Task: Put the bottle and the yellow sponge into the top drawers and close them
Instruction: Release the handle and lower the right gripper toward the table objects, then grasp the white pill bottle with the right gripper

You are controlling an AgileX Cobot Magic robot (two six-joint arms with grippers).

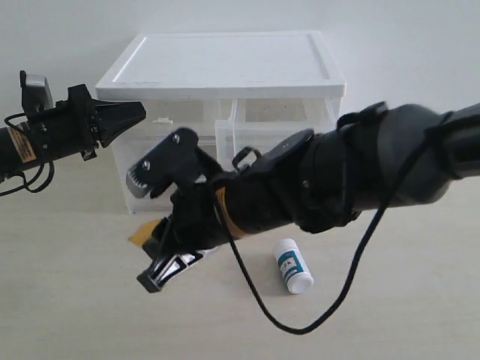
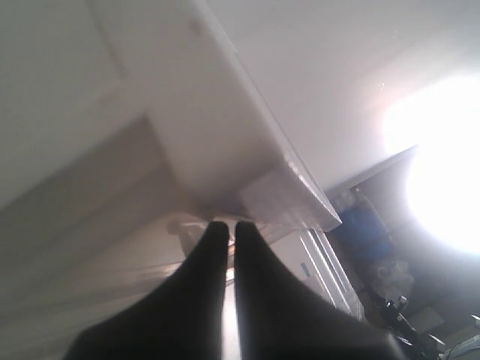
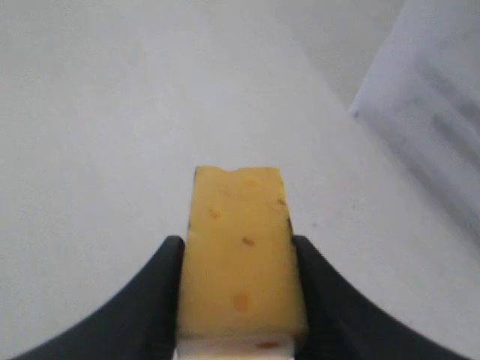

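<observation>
My right gripper (image 1: 152, 241) reaches across to the left, low over the table in front of the cabinet, and is shut on the yellow sponge (image 3: 240, 240), gripped between both fingers (image 3: 169, 259). Only an orange edge of the sponge (image 1: 139, 235) shows in the exterior view. The bottle (image 1: 293, 265) lies on its side on the table, right of that arm. The right top drawer (image 1: 274, 133) stands pulled out a little. The left top drawer (image 1: 184, 124) shows its white clip handle (image 1: 160, 120). My left gripper (image 1: 139, 112) hovers shut just left of that handle (image 2: 182, 223), with nothing visible between its fingers.
The white-lidded cabinet (image 1: 225, 64) stands at the back of the pale table (image 1: 405, 315). My right arm's black cable (image 1: 341, 296) loops down onto the table near the bottle. The full-width lower drawers are mostly hidden behind the right arm.
</observation>
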